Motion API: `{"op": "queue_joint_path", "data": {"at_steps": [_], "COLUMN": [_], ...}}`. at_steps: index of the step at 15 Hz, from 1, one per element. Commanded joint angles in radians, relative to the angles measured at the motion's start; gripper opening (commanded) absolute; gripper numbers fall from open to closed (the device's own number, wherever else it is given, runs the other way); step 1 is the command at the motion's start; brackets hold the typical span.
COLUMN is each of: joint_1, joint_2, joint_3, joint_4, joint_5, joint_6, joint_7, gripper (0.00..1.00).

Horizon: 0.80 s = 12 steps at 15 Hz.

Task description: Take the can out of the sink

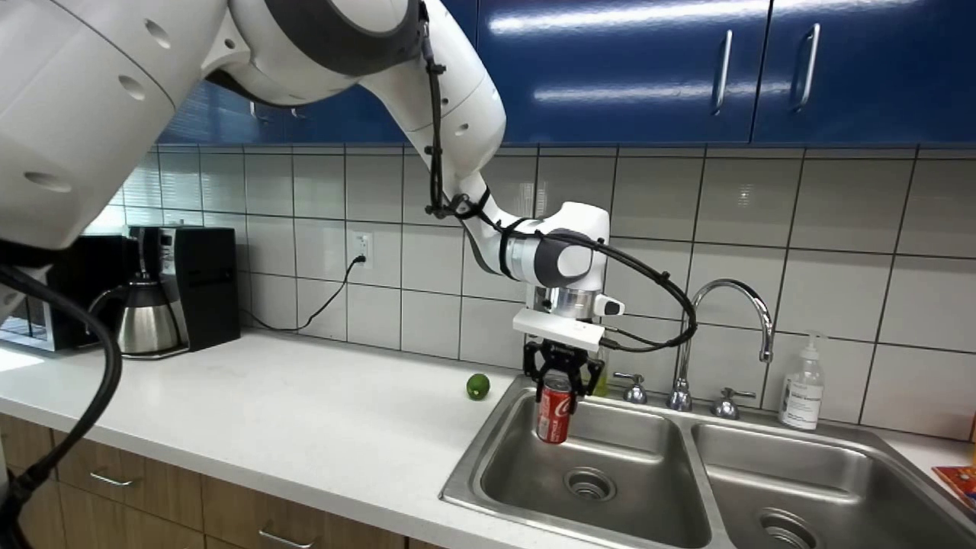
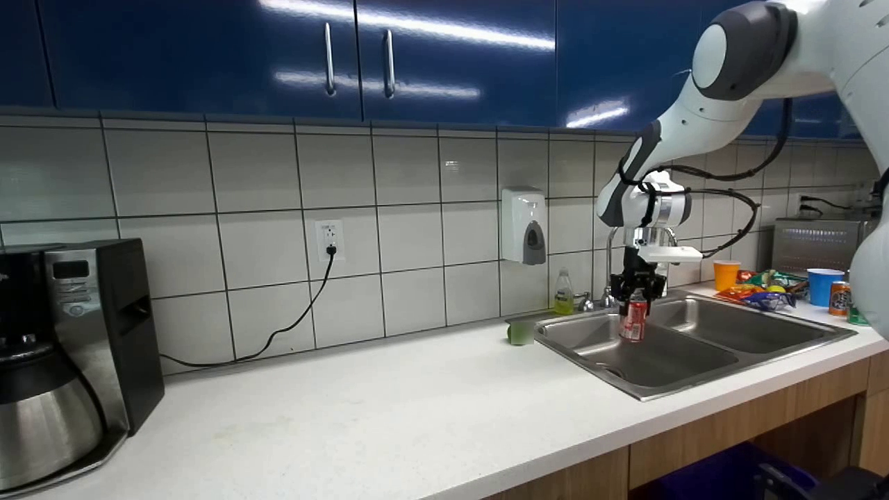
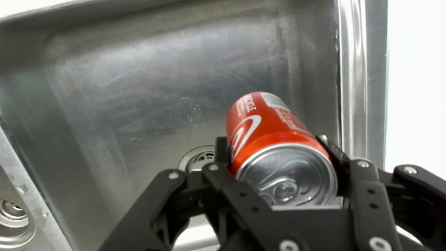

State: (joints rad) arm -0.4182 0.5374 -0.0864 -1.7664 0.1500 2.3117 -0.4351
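The red can [image 1: 553,421] with its silvery top is held by my gripper [image 1: 557,402], whose two black fingers press on its sides near the top. The same grip shows in an exterior view, with the can [image 2: 633,326] upright. In the wrist view the can [image 3: 266,120] lies between both fingers [image 3: 274,148], its pull-tab end towards the camera. The can hangs above the floor of one basin of the steel sink [image 1: 468,471], near the basin's side by the counter and the back. Its exact height over the rim is hard to tell.
The curved faucet [image 1: 732,284] stands behind the sink, with a soap bottle [image 1: 803,390] beside it. A small green fruit [image 1: 478,386] lies on the counter [image 1: 320,427] near the sink's corner. Cups [image 2: 825,286] and snack packets [image 2: 764,295] stand beyond the far basin. A coffee maker [image 1: 200,286] is at the counter's end.
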Motion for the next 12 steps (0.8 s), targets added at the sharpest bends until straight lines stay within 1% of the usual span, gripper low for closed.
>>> {"op": "queue_joint_path", "data": {"at_steps": [1, 7, 12], "joint_1": [0.007, 0.043, 0.101], "joint_2": [-0.122, -0.218, -0.29], "joint_3": [-0.01, -0.014, -0.009], "joint_4": [-0.117, -0.258, -0.378], "joint_5": [-0.018, -0.04, -0.073], "joint_6": [-0.033, -0.029, -0.019], "joint_7": [-0.032, -0.054, -0.052], "gripper": [0.38, 0.38, 0.38]}}
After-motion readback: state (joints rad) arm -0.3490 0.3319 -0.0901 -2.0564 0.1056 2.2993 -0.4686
